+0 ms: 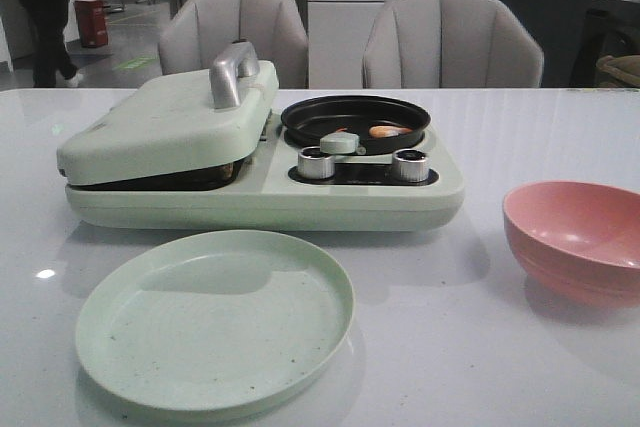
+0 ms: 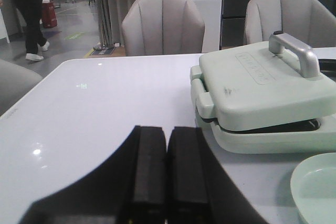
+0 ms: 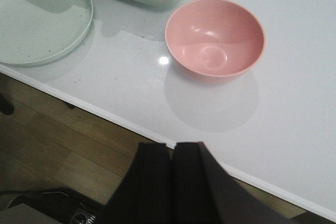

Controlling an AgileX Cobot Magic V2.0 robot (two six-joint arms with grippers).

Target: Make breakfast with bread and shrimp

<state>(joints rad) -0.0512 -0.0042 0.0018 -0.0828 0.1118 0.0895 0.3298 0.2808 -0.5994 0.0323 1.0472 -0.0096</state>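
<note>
Your green plate (image 1: 215, 322) sits nearest; beyond, one shrimp (image 1: 385, 131) lies crosswise in the black pan (image 1: 355, 119). Left gripper (image 2: 167, 182) and right gripper (image 3: 172, 182) are both pressed together, empty.

bread hidden under closed lid (image 1: 170, 122), pink bowl (image 1: 580, 239) cropped

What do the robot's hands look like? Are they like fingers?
Not really. Each gripper, left and right, is two flat, blocky black fingers with squared tips, matte and dark all over. The left one widens into a black base. No cables show.
</note>
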